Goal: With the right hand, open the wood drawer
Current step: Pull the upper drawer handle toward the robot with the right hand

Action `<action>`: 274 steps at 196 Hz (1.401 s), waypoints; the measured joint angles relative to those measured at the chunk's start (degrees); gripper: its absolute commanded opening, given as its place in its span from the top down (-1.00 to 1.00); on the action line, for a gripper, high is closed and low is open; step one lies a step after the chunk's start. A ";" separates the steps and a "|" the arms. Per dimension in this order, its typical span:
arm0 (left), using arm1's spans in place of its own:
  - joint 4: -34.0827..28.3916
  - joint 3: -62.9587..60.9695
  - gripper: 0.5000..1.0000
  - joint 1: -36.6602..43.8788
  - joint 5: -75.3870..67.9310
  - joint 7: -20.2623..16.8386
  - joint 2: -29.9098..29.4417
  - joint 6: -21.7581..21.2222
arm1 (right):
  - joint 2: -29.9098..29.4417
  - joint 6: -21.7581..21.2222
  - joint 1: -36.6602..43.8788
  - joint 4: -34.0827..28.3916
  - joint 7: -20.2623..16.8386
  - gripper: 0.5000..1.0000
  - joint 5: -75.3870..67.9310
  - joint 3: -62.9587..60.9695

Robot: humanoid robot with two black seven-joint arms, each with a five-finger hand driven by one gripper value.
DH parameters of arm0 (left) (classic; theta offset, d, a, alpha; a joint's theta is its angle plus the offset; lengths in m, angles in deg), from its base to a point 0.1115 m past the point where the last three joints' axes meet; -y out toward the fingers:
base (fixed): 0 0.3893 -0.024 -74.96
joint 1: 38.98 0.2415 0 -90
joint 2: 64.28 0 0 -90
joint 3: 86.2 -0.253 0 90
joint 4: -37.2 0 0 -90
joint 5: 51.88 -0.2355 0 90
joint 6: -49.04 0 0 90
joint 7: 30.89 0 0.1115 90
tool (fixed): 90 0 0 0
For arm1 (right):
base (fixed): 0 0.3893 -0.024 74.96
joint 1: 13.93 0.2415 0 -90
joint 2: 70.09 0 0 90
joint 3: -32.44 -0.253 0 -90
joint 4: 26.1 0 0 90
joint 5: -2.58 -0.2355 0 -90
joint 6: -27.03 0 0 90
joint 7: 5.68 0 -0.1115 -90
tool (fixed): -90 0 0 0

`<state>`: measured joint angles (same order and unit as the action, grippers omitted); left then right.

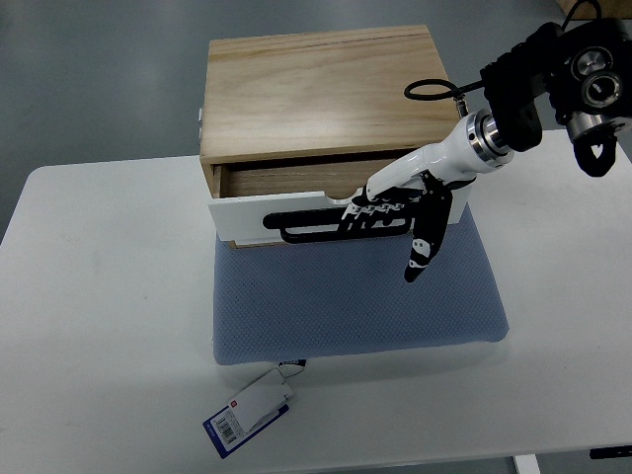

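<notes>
Drawer box (321, 89): pale raw-looking wood, visible grain, matt. Drawer front (257, 212): smooth white panel, black handle (316, 225). Mat (355, 301): blue woven cloth, textured. Worktop (109, 326): smooth matt white. Right hand (410, 212): glossy white and black plastic, metal wrist ring. Tag (249, 412): paper.

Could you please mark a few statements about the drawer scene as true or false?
1. The right hand has its fingers on the black handle of the drawer. True.
2. The drawer is fully shut. False: it is pulled partly out of the wooden box.
3. The box stands partly on a blue mat. True.
4. A tag lies on top of the box. False: it lies on the white table, at the mat's near edge.
</notes>
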<state>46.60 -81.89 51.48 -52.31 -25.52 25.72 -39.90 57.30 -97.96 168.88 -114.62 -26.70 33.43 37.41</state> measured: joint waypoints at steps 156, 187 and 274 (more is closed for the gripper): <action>0.00 0.00 -1.00 -0.02 -0.01 -0.02 0.00 0.00 | 3.22 0.00 -0.67 -3.79 0.20 -0.71 -0.01 0.05; 0.00 0.00 -1.00 0.03 -0.01 -0.04 0.00 0.00 | 3.72 -0.01 -0.69 -4.33 0.21 -0.71 0.05 0.13; 0.00 0.00 -1.00 0.04 -0.01 -0.01 0.00 0.00 | 5.76 -0.02 -0.22 -5.26 0.22 -0.71 0.09 -0.04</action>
<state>46.60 -81.89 51.53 -52.32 -25.54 25.72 -39.90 63.06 -97.98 168.66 -119.89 -26.48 33.52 37.37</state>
